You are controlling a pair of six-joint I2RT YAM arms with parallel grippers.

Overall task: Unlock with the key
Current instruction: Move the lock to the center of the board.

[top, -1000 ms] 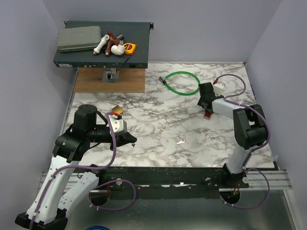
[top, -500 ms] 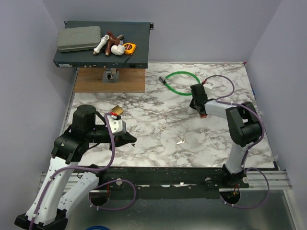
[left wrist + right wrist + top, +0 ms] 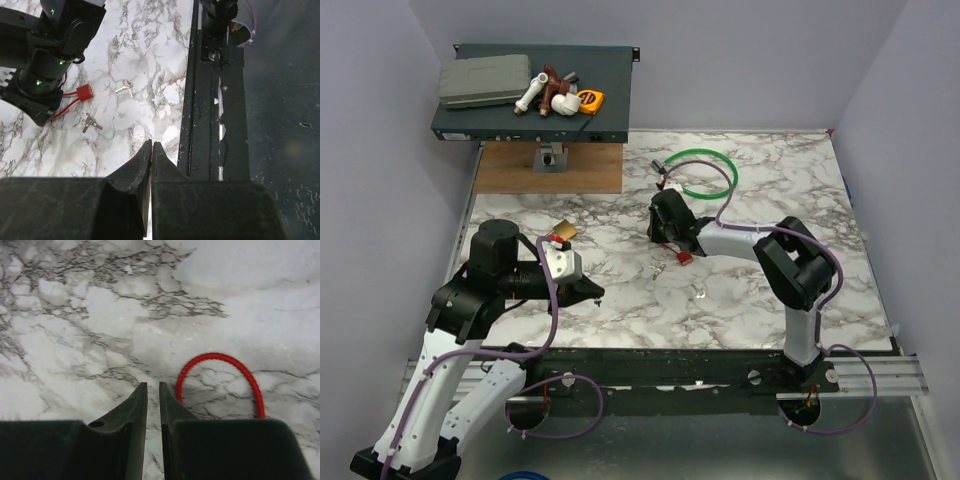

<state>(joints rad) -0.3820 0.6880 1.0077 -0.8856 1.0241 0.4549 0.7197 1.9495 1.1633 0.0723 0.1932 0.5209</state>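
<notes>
Top view, key: the key [image 3: 699,293] is seen lying flat on the marble table [image 3: 640,322], near the front edge and a little right of centre. Nothing grips it.
Top view, padlock: the brass padlock [image 3: 563,230] is spotted far and left of the key, well apart from it, just beside the left arm.
Top view, right claw: the right gripper [image 3: 658,232] is held over bare marble, far and left of the key. A red tag [image 3: 685,257] lies between them.
Top view, key axis: the long axis is judged to run roughly left to right with a slight tilt. Which end is the blade cannot be told.
Left wrist, left claw: the left gripper [image 3: 151,142] is seen pressed together and empty.
Left wrist, key: the key [image 3: 125,88] is shown as a small forked shape. A second small metal piece [image 3: 90,121] is noted near it.
Right wrist, right claw: the right gripper [image 3: 153,385] is seen almost together with a thin slit, and nothing is held. A red wire loop [image 3: 216,355] is in view, but the key is not.
Step in hand: the pickup appears not yet made. The jaws should be parted, brought over the key, set across its narrow width and lowered right to the marble, since so thin a piece is easily skated aside.
</notes>
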